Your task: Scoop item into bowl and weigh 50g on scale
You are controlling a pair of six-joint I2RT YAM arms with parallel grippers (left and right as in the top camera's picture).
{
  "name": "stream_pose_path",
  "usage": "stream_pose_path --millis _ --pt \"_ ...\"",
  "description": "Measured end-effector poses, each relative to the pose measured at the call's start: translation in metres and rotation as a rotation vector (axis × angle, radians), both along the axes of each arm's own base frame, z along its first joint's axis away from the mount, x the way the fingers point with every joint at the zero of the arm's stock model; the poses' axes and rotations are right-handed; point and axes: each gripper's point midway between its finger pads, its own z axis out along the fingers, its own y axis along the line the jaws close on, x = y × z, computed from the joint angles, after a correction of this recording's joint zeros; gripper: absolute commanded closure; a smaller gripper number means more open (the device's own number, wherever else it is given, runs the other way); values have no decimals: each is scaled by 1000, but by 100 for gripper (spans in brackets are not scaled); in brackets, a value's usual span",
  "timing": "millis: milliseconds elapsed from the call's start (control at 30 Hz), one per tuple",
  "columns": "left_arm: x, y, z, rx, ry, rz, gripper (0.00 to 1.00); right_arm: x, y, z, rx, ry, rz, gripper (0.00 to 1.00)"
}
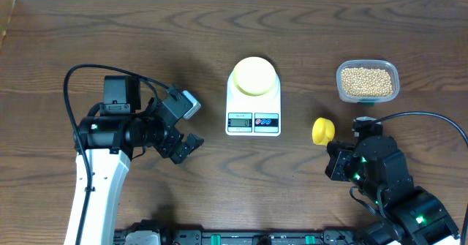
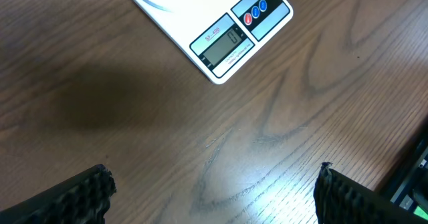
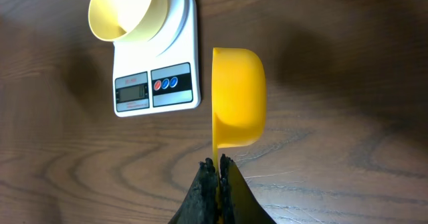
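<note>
The white scale [image 1: 253,107] stands mid-table with the pale yellow bowl [image 1: 254,76] on its platform; both also show in the right wrist view, the scale [image 3: 155,83] and the bowl [image 3: 126,11]. The scale's display shows in the left wrist view [image 2: 221,40]. The beans [image 1: 366,81] fill a clear tub at the right. My right gripper [image 3: 218,162] is shut on the handle of a yellow scoop [image 3: 238,97], held on its side; the scoop [image 1: 322,131] is right of the scale. My left gripper [image 2: 212,184] [image 1: 181,144] is open and empty, left of the scale.
The clear plastic tub [image 1: 368,80] sits behind my right arm. A black cable [image 1: 417,117] loops by the right arm, another [image 1: 95,69] over the left arm. The table's front edge has a black rail [image 1: 241,238].
</note>
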Motion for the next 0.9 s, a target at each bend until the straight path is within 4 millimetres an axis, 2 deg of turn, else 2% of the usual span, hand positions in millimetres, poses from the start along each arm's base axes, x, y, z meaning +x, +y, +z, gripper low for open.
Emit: stream_pose_path --millis 900 --pt "-1 -7 4 -29 -29 -62 2 0 0 -1 -1 3 0 99"
